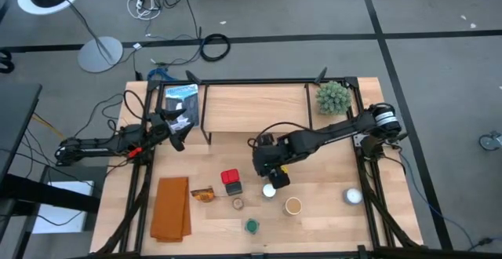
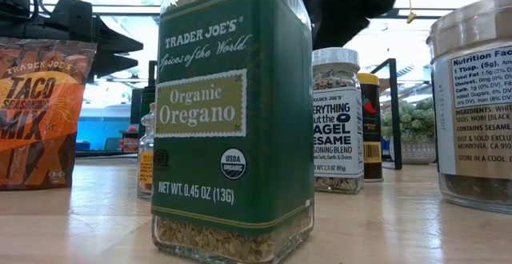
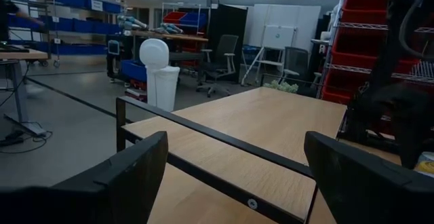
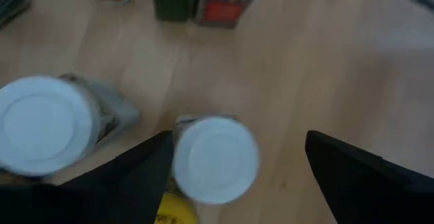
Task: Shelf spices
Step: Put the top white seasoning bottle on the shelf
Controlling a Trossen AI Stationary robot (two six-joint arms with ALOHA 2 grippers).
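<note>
Oregano jar: green-labelled square glass jar [image 2: 232, 120] is filling the low view's centre.
Right gripper [image 4: 234, 163]: hanging spread wide, empty, over a white-capped round jar [image 4: 215, 157] mid-table.
Left gripper [image 3: 230, 176]: waiting agape, empty, centre-left beside the light-wood shelf board [image 1: 255, 106].

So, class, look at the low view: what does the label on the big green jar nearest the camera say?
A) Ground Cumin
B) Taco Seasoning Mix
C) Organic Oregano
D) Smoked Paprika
C: the green jar at the front reads "Organic Oregano"; the taco seasoning label is on the orange packet beside it.
</note>
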